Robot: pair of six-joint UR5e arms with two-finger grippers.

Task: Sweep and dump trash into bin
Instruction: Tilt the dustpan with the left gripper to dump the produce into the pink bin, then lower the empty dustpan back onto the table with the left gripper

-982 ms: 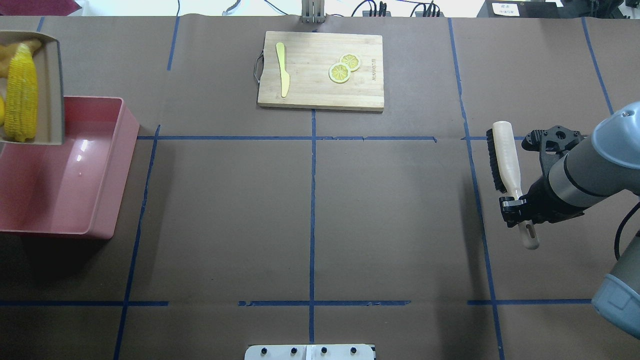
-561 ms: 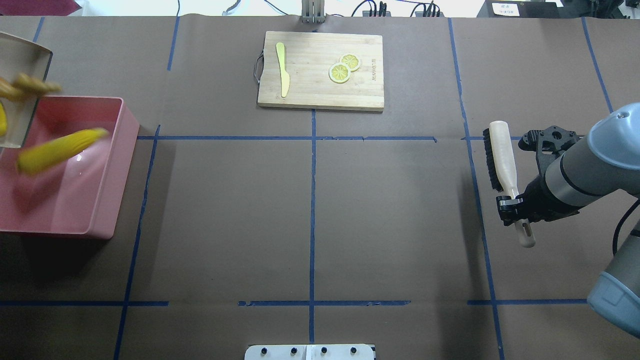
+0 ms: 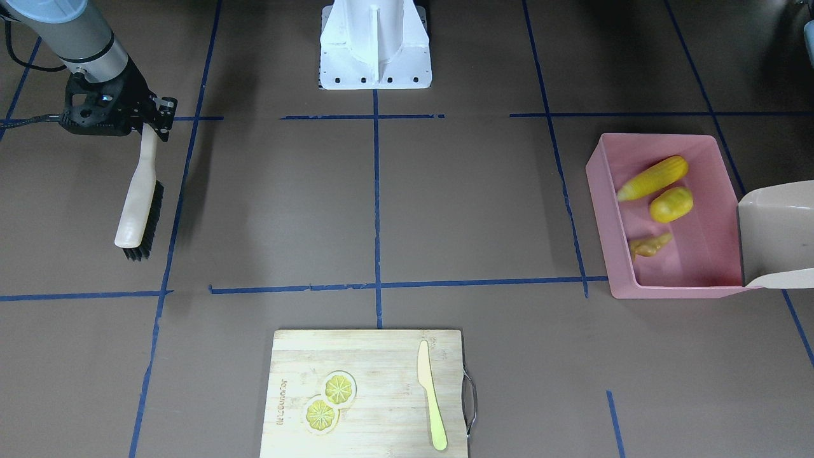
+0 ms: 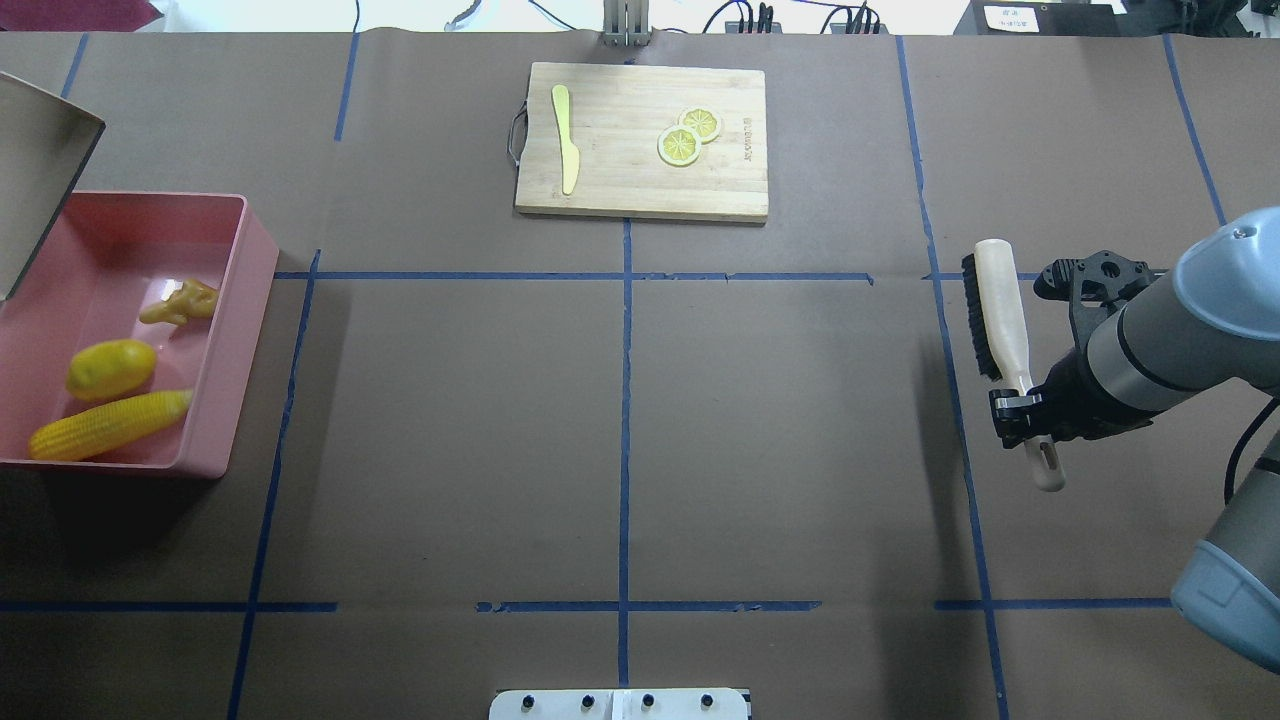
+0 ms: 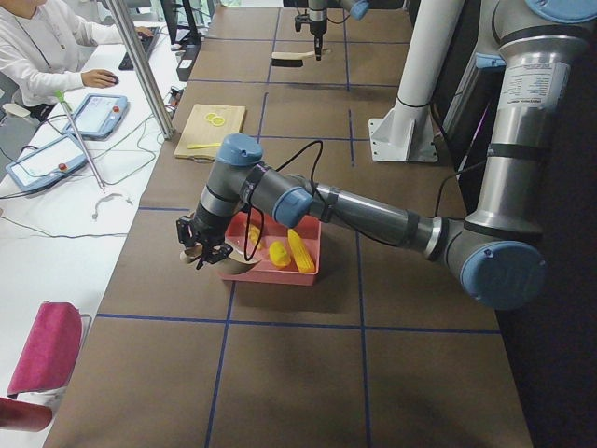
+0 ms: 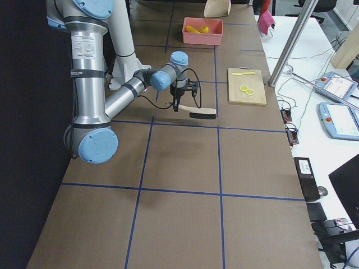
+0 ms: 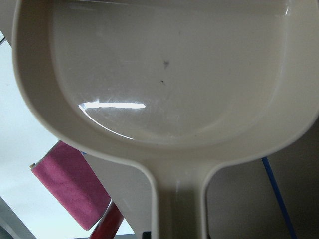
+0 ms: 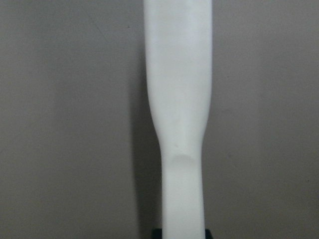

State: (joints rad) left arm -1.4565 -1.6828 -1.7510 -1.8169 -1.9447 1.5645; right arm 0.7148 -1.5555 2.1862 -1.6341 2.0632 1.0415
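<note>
The corn cob (image 4: pixel 110 425), the potato-like piece (image 4: pixel 110 368) and the ginger root (image 4: pixel 180 303) lie inside the pink bin (image 4: pixel 255 300) at the table's left end. They also show in the front-facing view: corn (image 3: pixel 653 178), potato (image 3: pixel 671 204), ginger (image 3: pixel 648 245), bin (image 3: pixel 601 210). My left gripper (image 5: pixel 201 247) holds the empty beige dustpan (image 4: pixel 40 170) (image 7: pixel 164 74) by its handle, tipped up over the bin's far side. My right gripper (image 4: pixel 1020 410) is shut on the brush (image 4: pixel 1000 300) handle (image 8: pixel 179 99), far right, just above the table.
A wooden cutting board (image 4: pixel 640 140) with a pale yellow knife (image 4: pixel 566 150) and lemon slices (image 4: pixel 680 145) lies at the back middle. The robot's white base (image 3: pixel 375 44) stands at the near edge. An operator (image 5: pixel 37 47) sits beyond the table.
The corn, potato and ginger slid out of the dustpan and now rest in the bin. The dustpan tipped up further. The right arm with the brush drifted slightly left.
</note>
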